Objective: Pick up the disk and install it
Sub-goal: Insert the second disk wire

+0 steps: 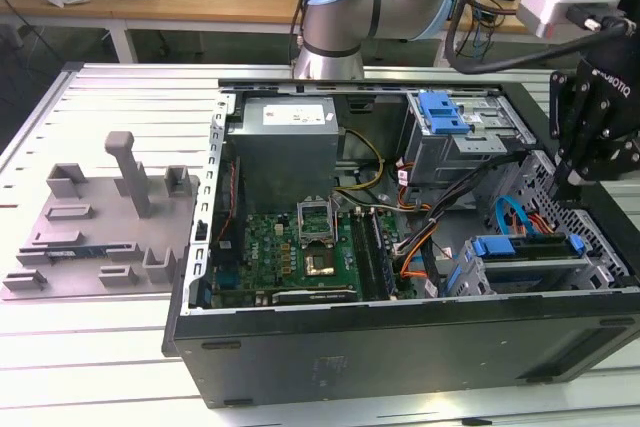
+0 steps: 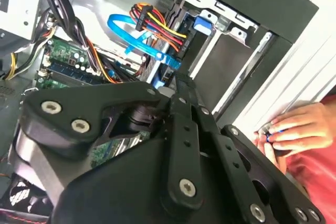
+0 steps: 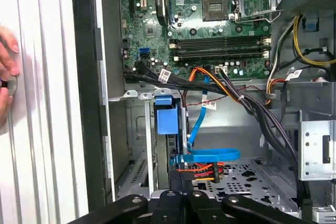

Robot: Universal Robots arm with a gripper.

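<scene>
The disk [image 1: 525, 252] stands on edge in the drive cage at the front corner of the open computer case, on the exterior view's right, with blue rails at both ends. My gripper [image 1: 572, 179] hangs just above the cage's right end, over a loop of blue data cable [image 1: 505, 215]. In both wrist views the gripper [image 3: 184, 184] [image 2: 181, 85] points down into the cage with its fingers drawn together and nothing visible between them. They do not touch the disk.
A person's hand [image 2: 289, 129] [image 3: 5, 72] rests on the slatted table beside the case. Bundled power cables [image 3: 210, 85] cross above the cage. The motherboard [image 1: 300, 247], grey power supply [image 1: 290, 142] and a blue-latched bay [image 1: 443, 112] sit in the case. A grey fixture [image 1: 100, 217] stands at the left.
</scene>
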